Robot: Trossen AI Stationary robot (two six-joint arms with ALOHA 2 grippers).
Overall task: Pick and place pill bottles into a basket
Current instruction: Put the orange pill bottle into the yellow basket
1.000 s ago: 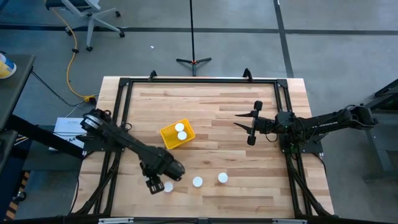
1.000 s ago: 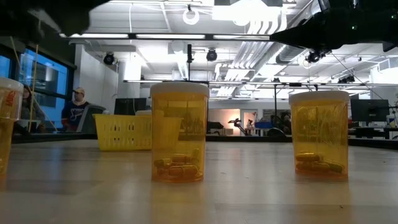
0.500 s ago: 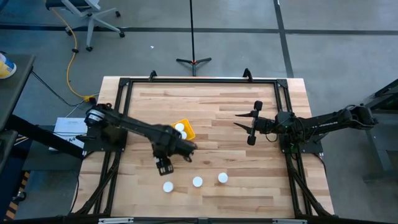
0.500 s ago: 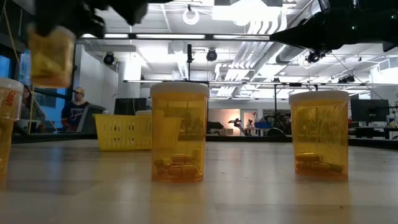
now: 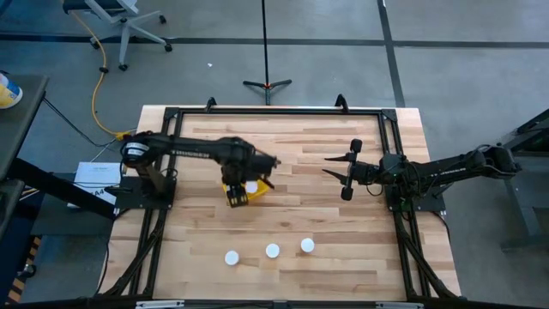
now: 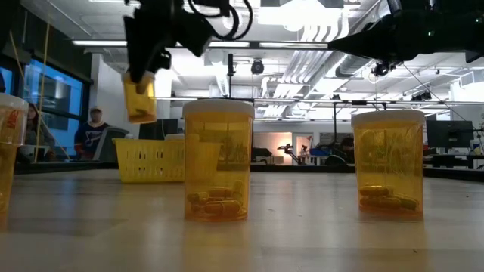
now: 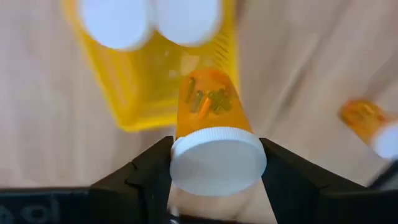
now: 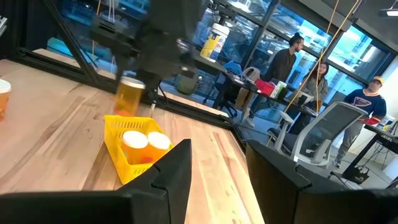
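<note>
Pill bottles are half sorted, by my count: two white caps already sit inside the basket (image 5: 244, 185), a third bottle (image 7: 214, 149) is in my left gripper (image 5: 237, 197), and three more caps (image 5: 232, 257) (image 5: 272, 251) (image 5: 306, 245) wait in a row on the near part of the table (image 5: 200, 117).

Starting at the left, my left arm reaches across from the table's left edge, and its fingers are clamped on the carried bottle's cap. From the low camera the bottle (image 6: 141, 97) hangs clear above the basket (image 6: 153, 159). The wrist camera shows the bottle over the basket's one vacant end, beside the two caps, so I judge room is tight there and the drop needs to land squarely between wall and neighbours.

Moving right, the middle of the table is bare wood, giving free travel back to the near row.

Farthest right, my right gripper (image 5: 346, 172) waits over the right half with its fingers parted and nothing between them, well apart from everything.
</note>
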